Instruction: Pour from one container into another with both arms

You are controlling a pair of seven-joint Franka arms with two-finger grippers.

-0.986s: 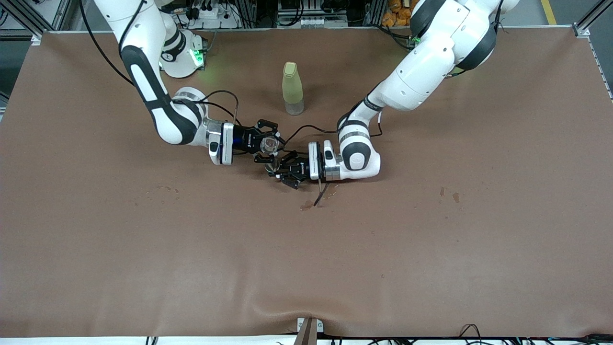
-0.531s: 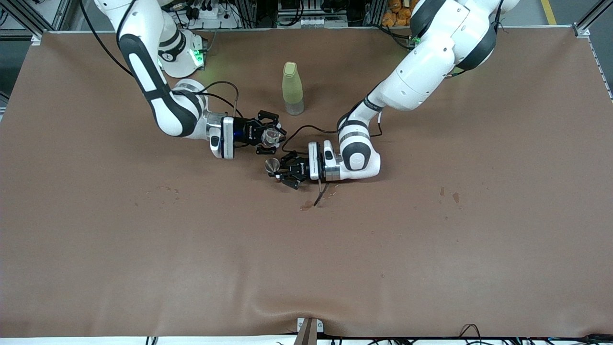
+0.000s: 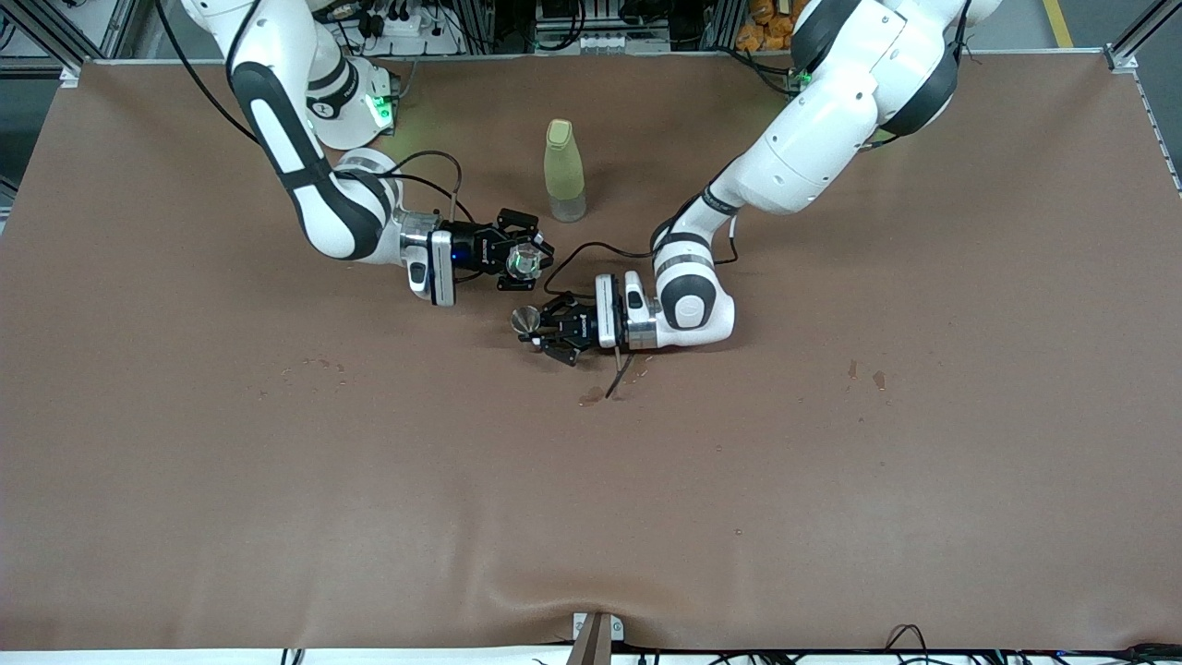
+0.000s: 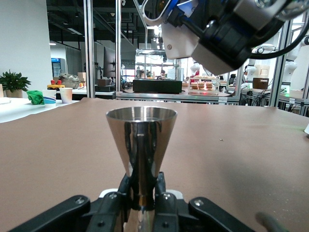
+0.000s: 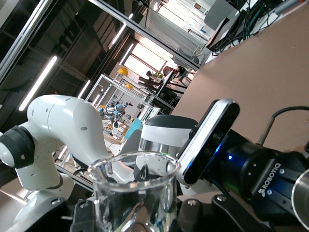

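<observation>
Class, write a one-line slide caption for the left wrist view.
Left gripper shut on the upright silver metal cup above the brown table, the right arm overhead.

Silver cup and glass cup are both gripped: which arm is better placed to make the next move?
Probably the right. Its gripper holds the glass cup in the air, free to travel. The left gripper holds the silver cup upright low over the table, so it can stay put.

Colours on your table
You have a shiny silver metal cup (image 4: 141,145), a clear glass cup (image 5: 133,191), a yellow-green bottle (image 3: 564,170), and a plain brown table (image 3: 831,480) speckled with darker spots.
</observation>
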